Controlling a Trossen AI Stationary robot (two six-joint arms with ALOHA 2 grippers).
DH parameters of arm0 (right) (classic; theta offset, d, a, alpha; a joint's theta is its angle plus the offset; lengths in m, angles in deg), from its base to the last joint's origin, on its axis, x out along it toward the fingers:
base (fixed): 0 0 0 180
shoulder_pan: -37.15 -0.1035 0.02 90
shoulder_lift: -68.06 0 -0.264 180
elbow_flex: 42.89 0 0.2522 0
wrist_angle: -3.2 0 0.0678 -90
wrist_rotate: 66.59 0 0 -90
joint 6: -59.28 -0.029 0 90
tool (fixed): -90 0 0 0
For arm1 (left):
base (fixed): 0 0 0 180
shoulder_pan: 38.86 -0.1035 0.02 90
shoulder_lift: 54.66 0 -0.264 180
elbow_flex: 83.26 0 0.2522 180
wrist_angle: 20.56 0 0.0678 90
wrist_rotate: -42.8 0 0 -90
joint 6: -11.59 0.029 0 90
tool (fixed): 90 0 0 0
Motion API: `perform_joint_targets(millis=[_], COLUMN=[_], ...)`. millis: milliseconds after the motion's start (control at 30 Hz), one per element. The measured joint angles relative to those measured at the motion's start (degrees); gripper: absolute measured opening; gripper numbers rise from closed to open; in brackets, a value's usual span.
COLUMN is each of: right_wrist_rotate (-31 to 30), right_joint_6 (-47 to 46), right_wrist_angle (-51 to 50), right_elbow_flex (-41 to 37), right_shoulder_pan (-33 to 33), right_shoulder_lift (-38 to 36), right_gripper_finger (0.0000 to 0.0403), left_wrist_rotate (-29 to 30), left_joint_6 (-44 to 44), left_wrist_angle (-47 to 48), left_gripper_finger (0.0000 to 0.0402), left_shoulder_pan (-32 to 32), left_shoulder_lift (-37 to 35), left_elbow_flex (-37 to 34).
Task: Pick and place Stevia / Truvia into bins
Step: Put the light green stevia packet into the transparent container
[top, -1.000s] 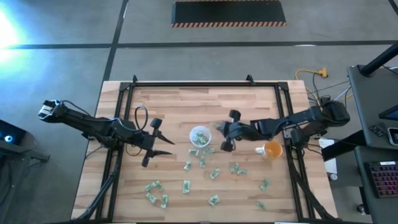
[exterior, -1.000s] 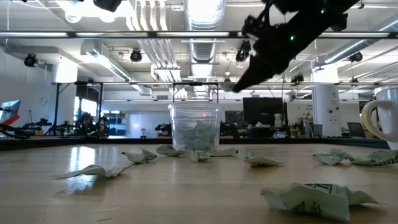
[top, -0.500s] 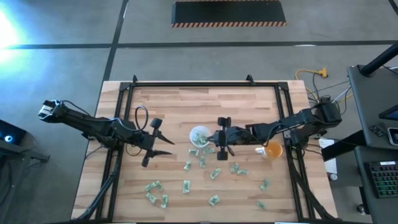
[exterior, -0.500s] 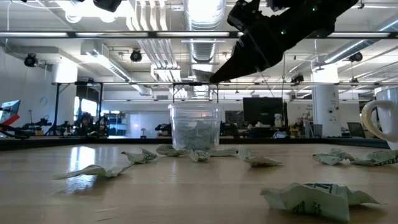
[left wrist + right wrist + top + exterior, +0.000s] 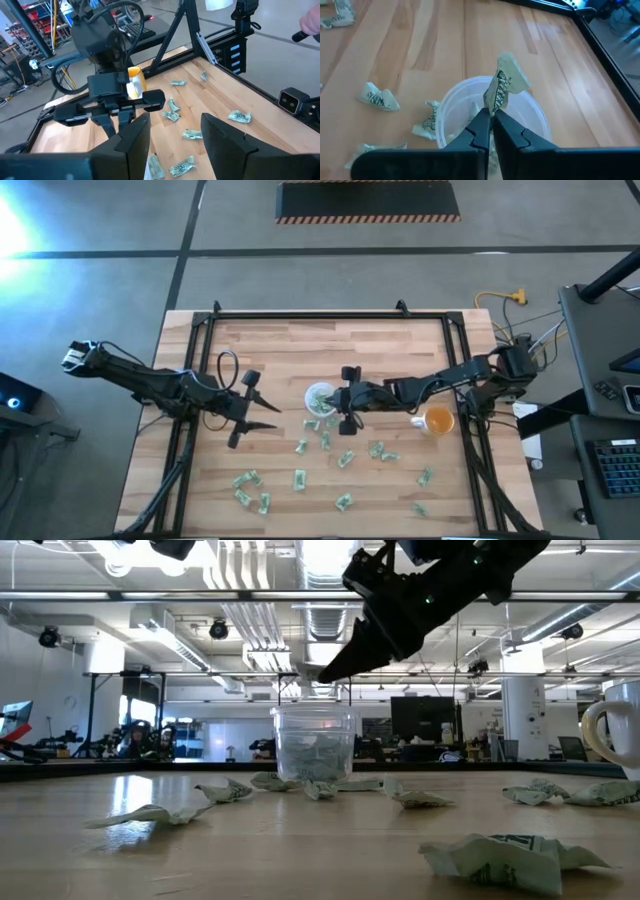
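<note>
High view: the right gripper (image 5: 335,399) was seen extended over the table, its tip at the rim of the translucent cup (image 5: 319,397). The left gripper (image 5: 262,416) was parked well apart to the cup's left, fingers spread and empty. Loose packets (image 5: 300,479) were scattered on the table (image 5: 400,350) in front of the cup, beside an orange cup (image 5: 438,420).

Low view: the right gripper (image 5: 318,675) was held just above the cup (image 5: 314,745).

Right wrist view: the fingers were pinched tight on one crumpled packet (image 5: 504,86), which was poised directly over the cup mouth (image 5: 535,120). Release is judged best made only once centred, low, so the packet is not caught on the rim
</note>
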Motion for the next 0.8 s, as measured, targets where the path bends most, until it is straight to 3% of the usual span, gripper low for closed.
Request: perform_joint_targets(millis=[467, 633, 800], right_wrist_rotate=[-2.9, -3.3, -3.4], right_joint_6=[-0.8, -8.3, -17.0], right_wrist_angle=[-6.7, -18.2, -26.0], right_elbow_flex=[-0.1, -0.1, -0.1], right_shoulder_pan=[-0.1, -0.2, -1.2], right_shoulder_lift=[-2.2, -8.2, -13.9], right_gripper_finger=[0.012, 0.0132, 0.0127], left_wrist_rotate=[-0.2, -0.3, 0.6], left_joint_6=[-2.6, -8.7, -12.6], left_wrist_angle=[2.4, 7.9, 7.6], left_gripper_finger=[0.016, 0.016, 0.016], left_shoulder_pan=[0.0, 0.5, 2.7], left_shoulder_lift=[1.4, 6.0, 14.2], left_elbow_flex=[0.0, -0.1, -0.2])
